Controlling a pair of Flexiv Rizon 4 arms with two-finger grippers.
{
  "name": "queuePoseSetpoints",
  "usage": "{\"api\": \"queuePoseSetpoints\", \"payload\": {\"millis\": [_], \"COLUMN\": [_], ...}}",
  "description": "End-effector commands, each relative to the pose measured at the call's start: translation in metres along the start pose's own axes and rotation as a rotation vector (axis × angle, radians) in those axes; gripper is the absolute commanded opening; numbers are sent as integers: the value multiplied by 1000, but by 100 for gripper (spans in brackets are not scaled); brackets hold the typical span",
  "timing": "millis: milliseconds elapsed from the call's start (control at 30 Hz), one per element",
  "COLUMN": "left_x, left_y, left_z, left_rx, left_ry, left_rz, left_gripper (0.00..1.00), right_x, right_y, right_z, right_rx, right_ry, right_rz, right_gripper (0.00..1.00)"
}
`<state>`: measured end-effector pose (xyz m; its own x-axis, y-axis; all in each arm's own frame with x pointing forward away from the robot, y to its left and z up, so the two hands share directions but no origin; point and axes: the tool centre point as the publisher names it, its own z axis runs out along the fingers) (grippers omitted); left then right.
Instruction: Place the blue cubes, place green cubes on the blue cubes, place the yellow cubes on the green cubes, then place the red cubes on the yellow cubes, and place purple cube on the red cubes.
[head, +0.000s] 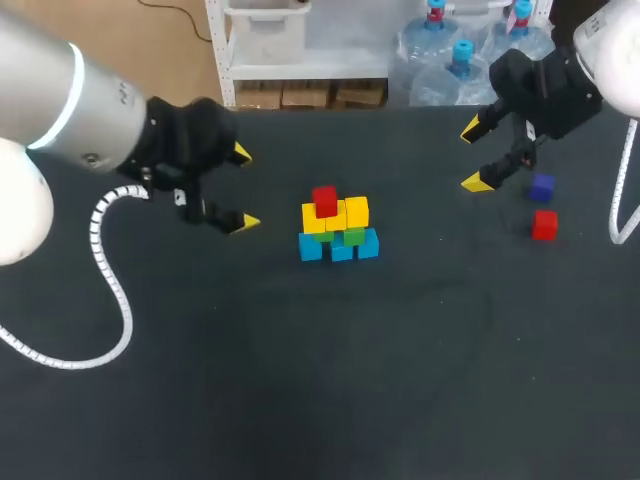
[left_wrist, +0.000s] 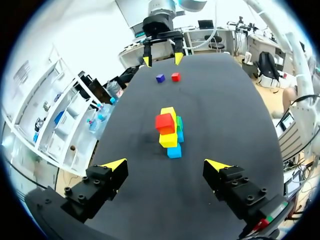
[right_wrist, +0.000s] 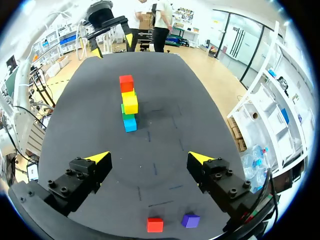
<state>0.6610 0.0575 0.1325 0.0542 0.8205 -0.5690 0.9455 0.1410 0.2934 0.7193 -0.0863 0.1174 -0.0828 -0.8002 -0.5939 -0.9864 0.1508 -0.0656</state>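
Middle of the frame, the stack (head: 338, 230) stands on the dark table (head: 300, 380): blue cubes (head: 340, 247) at the bottom, green, then yellow, and one red cube (head: 325, 201) on its left end. Far right, the loose red cube (head: 544, 224) and purple cube (head: 542, 186) sit near each other, not touching. The left gripper (head: 243, 188) and right gripper (head: 474, 155) are both spread wide, holding nothing.
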Motion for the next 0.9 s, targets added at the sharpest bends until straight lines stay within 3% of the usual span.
{"api": "queuePoseSetpoints", "payload": {"millis": [33, 233, 433, 600, 900], "left_x": [2, 2, 6, 10, 34], "left_y": [2, 2, 26, 36, 31], "left_z": [1, 1, 4, -8, -18], "left_rx": [6, 6, 75, 79, 82], "left_ry": [-47, -47, -67, -64, -97], "left_rz": [2, 2, -49, -58, -141], "left_gripper": [100, 100, 100, 100, 100], "right_x": [0, 0, 0, 0, 0], "right_y": [0, 0, 0, 0, 0], "right_z": [1, 1, 1, 1, 1], "right_rx": [0, 0, 0, 0, 0], "right_ry": [-1, -1, -1, -1, -1], "right_rz": [0, 0, 0, 0, 0], "right_gripper": [100, 100, 100, 100, 100]}}
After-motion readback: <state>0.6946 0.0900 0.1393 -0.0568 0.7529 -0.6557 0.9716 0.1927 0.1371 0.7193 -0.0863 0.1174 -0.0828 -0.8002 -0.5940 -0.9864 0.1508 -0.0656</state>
